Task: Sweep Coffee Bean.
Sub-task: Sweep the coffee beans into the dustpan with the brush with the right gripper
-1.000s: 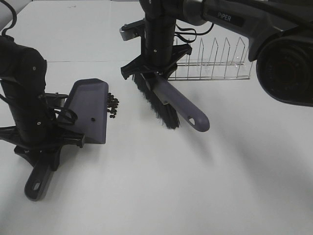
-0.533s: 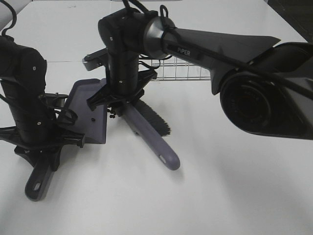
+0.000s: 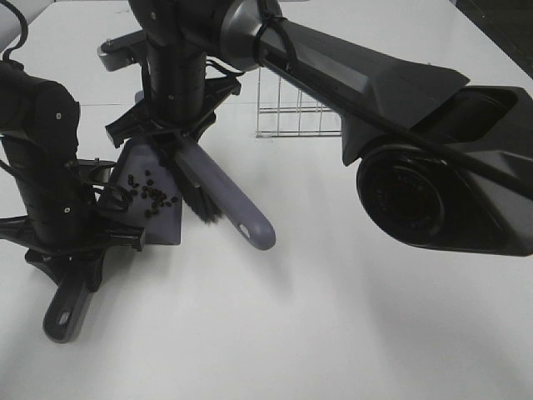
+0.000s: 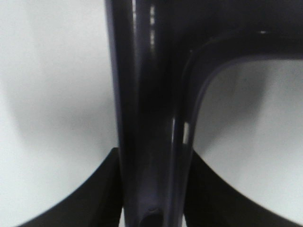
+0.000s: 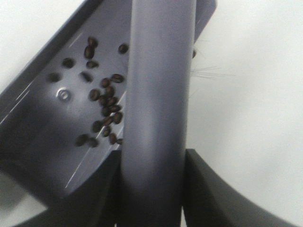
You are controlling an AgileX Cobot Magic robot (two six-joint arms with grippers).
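Your left gripper (image 4: 151, 198) is closed tight on the handle of the dustpan (image 3: 162, 227). It holds the pan flat on the white table (image 3: 350, 333), with the open lip facing the middle. That way the pan stays put when the brush pushes against it, and things can slide right in.

Your right gripper (image 5: 154, 189) is closed on the brush (image 3: 233, 208), up near the bristle end. The arm reaches across from the right, so the gripper hangs just over the pan. The bristles (image 3: 198, 204) point down at the pan's lip, and the long handle sticks out toward the front. Holding it close to the bristles gives you a firm push.

The coffee beans (image 5: 105, 109) lie inside the dustpan, spread in a loose bunch on its floor. In the right wrist view the brush handle crosses over some of them, so a few may hide under it. One dark spot shows right by the handle near the lip. I cannot tell if it is a bean in the pan or on the table.

I think the sweeping is nearly done, since I see no beans out on the bare table. If you lift the pan, keep the lip up a little, because round beans roll out fast.

The wire rack (image 3: 300, 112) stands well behind, out of the way.
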